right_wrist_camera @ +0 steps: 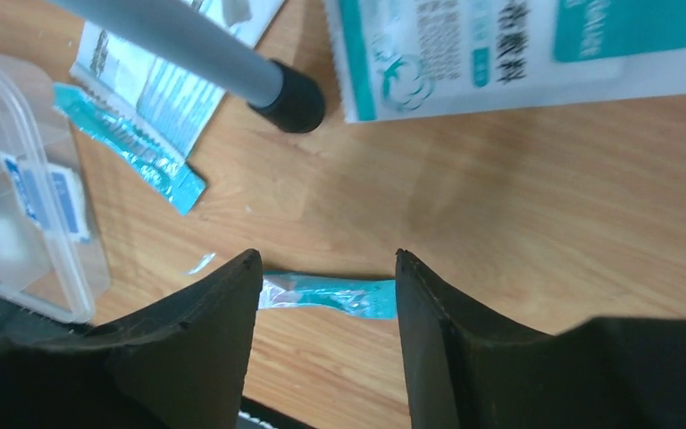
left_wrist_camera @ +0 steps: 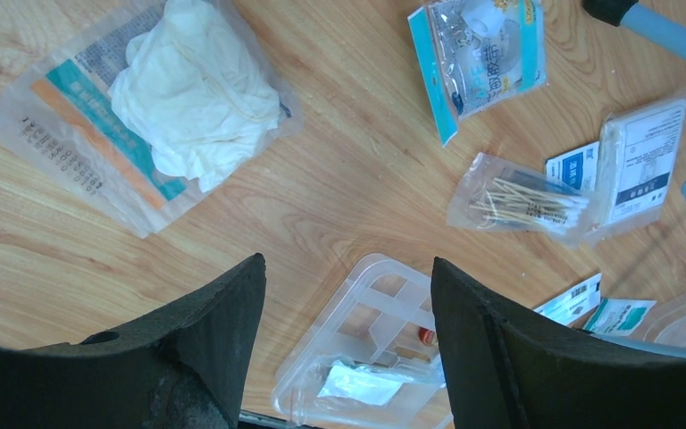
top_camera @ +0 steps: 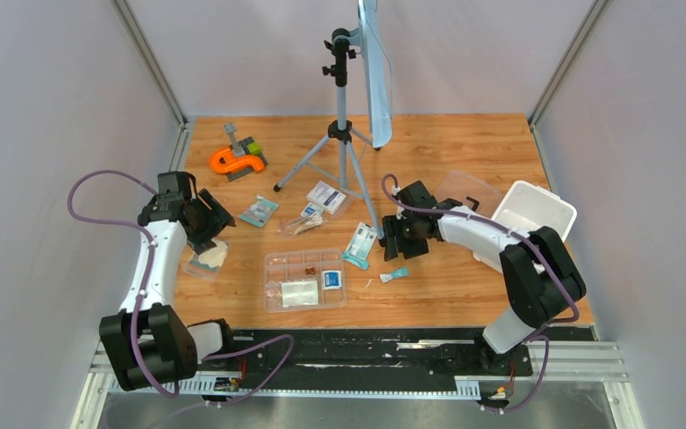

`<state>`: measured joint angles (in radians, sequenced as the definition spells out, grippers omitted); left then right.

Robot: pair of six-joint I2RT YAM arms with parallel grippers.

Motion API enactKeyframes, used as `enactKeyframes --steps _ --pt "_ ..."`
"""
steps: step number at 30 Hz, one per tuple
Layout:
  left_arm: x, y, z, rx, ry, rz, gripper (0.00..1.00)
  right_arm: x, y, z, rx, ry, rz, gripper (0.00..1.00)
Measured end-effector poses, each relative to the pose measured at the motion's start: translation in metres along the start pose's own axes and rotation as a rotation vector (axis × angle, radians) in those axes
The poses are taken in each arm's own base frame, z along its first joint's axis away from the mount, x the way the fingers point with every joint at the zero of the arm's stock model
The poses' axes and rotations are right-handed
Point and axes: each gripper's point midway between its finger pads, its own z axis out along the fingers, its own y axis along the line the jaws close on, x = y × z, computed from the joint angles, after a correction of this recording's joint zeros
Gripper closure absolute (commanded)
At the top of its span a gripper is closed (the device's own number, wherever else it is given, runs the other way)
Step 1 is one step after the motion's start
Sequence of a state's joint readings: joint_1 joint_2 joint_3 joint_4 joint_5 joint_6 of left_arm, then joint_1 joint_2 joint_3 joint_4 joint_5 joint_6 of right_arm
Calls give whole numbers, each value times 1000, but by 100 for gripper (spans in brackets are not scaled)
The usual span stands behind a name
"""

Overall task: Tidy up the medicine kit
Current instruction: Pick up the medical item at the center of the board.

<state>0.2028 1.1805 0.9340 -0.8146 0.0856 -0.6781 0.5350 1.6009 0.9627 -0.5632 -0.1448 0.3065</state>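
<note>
The clear divided tray [top_camera: 271,261] lies at the front middle with a blue-white packet and a flat white pouch in it. The white tub [top_camera: 536,214] and its clear lid [top_camera: 464,189] sit at the right. My left gripper [top_camera: 210,223] is open and empty [left_wrist_camera: 347,259], hovering beside a bag of white gloves [left_wrist_camera: 143,116]. The tray's rim [left_wrist_camera: 368,266] shows past its tips. My right gripper [top_camera: 399,239] is open [right_wrist_camera: 326,255] above a small teal packet [right_wrist_camera: 330,295] that lies on the wood [top_camera: 394,275]. A teal-edged packet [top_camera: 360,243] lies near the tray.
A camera tripod [top_camera: 342,134] stands mid-table; one foot [right_wrist_camera: 290,96] is close to my right gripper. An orange-and-grey tool [top_camera: 237,159] sits back left. A swab bag [left_wrist_camera: 518,201], a mask packet [left_wrist_camera: 487,54] and a white box [top_camera: 326,197] lie scattered.
</note>
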Motion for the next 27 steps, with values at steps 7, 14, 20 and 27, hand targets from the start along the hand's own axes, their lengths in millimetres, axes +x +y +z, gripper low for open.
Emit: enactKeyframes --steps 7,14,20,27 --pt "-2 -4 0 18 -6 4 24 38 28 9 -123 126 47 39" --pt "-3 -4 0 20 -10 14 24 58 50 7 -182 154 76 40" --pt "-2 -3 3 23 -9 14 24 66 48 7 -101 152 106 51" --pt "-2 -4 3 25 -8 21 24 60 41 12 54 169 208 47"
